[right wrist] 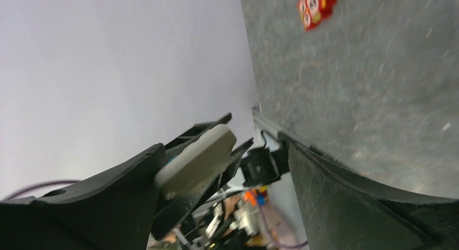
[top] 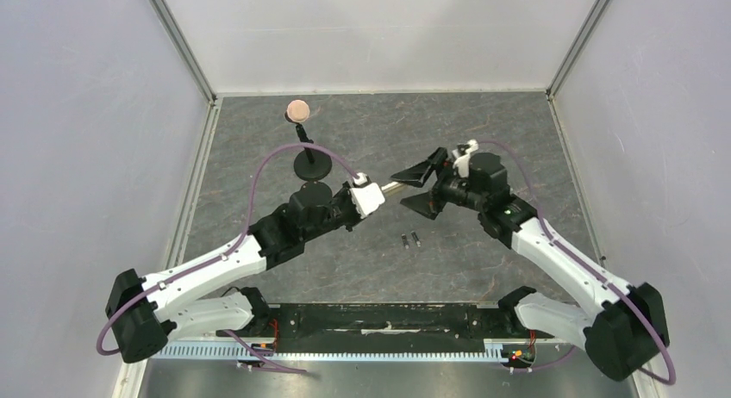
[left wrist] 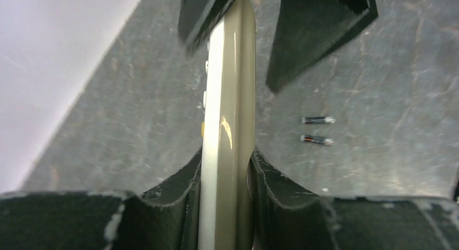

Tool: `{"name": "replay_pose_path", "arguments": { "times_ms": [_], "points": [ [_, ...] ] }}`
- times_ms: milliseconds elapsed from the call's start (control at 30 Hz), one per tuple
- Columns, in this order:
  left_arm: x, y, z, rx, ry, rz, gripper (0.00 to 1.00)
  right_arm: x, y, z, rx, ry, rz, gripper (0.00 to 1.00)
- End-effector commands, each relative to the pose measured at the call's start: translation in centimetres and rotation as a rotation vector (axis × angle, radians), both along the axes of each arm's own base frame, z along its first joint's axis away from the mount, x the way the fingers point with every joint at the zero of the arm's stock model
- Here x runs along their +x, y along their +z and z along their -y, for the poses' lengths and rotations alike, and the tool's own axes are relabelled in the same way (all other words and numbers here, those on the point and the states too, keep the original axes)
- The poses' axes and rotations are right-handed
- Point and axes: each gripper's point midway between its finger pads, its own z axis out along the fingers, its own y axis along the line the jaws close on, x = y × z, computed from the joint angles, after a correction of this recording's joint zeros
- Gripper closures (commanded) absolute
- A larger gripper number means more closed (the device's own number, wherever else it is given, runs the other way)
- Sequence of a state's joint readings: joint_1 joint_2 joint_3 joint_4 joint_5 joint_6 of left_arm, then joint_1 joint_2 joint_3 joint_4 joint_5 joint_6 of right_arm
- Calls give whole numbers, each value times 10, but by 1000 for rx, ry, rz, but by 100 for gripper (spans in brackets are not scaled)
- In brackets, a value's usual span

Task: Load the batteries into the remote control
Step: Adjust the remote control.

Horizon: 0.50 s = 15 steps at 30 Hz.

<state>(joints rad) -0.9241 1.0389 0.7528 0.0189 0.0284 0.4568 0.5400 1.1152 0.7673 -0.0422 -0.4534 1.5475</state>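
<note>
— Grey, scuffed tabletop (top: 483,131), white walls (top: 86,114) round it. What do the jaws hold?
— The left gripper (left wrist: 227,152) is clamped on the one remote control (left wrist: 230,98), held edge-on. The right gripper (top: 415,185) stands wide, a finger on either side of the remote's far end, gripping nothing.
— And the batteries?
— Two batteries (left wrist: 317,120) lie side by side on the table, apart from both jaws, towards the arm bases. One red square gadget (right wrist: 315,6) lies farther out, and one disc on a stand (top: 299,111) is beyond the left jaws.
</note>
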Motion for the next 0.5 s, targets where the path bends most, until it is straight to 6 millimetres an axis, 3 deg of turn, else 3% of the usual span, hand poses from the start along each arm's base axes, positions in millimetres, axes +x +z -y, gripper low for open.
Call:
{"name": "replay_pose_path", "arguments": {
  "times_ms": [0,133,200,333,467],
  "points": [
    [-9,22,1,-256,161,-324,98,9,31,30,-38,26,390,13],
    [-32,22,11,-247,130,-540,98,11,76,33,-129,110,744,12],
    [-45,20,19,-230,86,-644,98,7,88,33,-188,176,897,10],
    [-68,28,32,-251,-47,-817,98,3,83,36,-320,281,1099,5],
    [-76,40,30,-303,-161,-943,98,-12,77,28,-283,418,1197,5]
  ]
}}
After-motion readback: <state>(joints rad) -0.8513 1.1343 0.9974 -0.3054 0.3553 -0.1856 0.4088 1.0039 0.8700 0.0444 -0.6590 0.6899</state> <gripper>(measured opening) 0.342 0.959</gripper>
